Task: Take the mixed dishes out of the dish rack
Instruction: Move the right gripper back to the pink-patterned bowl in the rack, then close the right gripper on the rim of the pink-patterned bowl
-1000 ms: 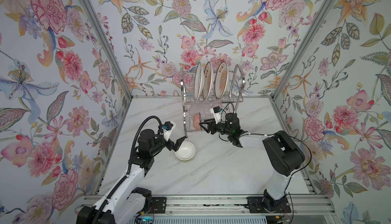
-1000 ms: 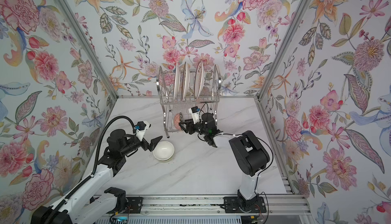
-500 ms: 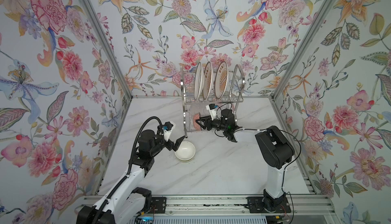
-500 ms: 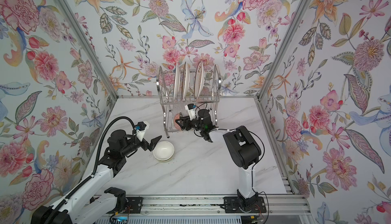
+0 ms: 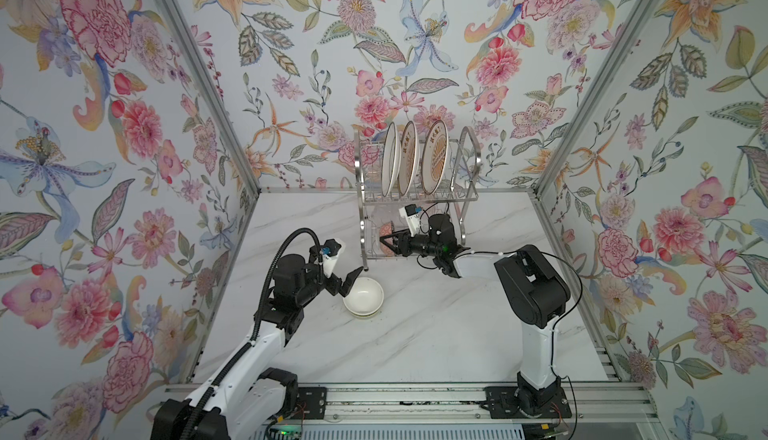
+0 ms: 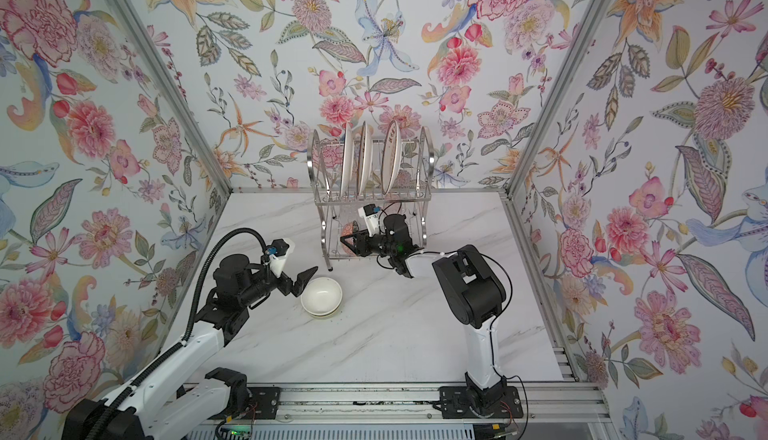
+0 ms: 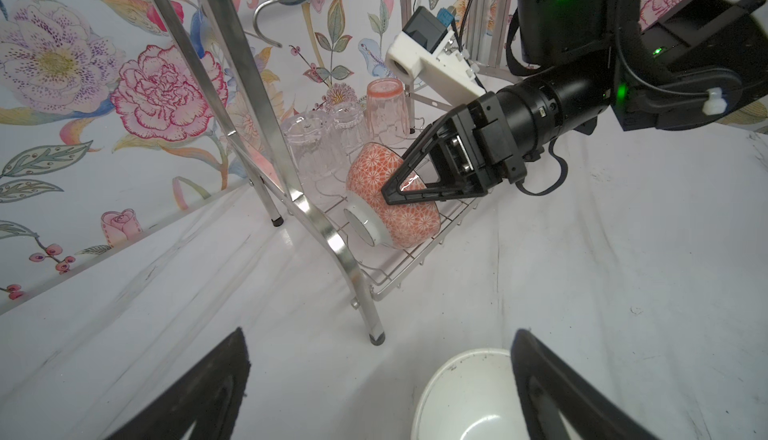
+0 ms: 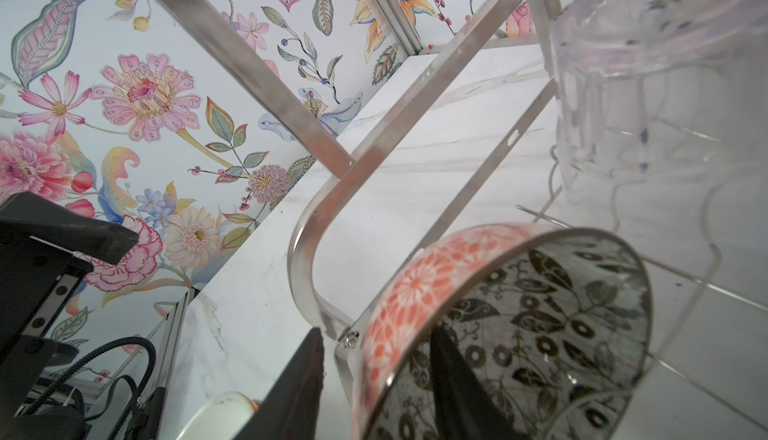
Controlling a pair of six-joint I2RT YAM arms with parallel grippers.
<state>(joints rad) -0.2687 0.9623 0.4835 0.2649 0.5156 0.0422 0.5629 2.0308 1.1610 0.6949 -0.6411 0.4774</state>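
The dish rack stands at the back of the table, with three plates upright on its top tier. On the lower tier an orange patterned bowl lies tilted on its side. Behind it stand clear cups and a pink-tinted one. My right gripper is open astride the bowl's rim, one finger inside and one outside, with a gap at the outer one. My left gripper is open and empty beside a white bowl on the table.
The rack's arched side frame and front leg stand close between the two grippers. A large clear cup sits just past the orange bowl. Flowered walls close in the table on three sides.
My right gripper has pushed left into the rack's lower tier onto the orange bowl's rim, and its jaws have narrowed. The left arm and the white bowl have not moved.
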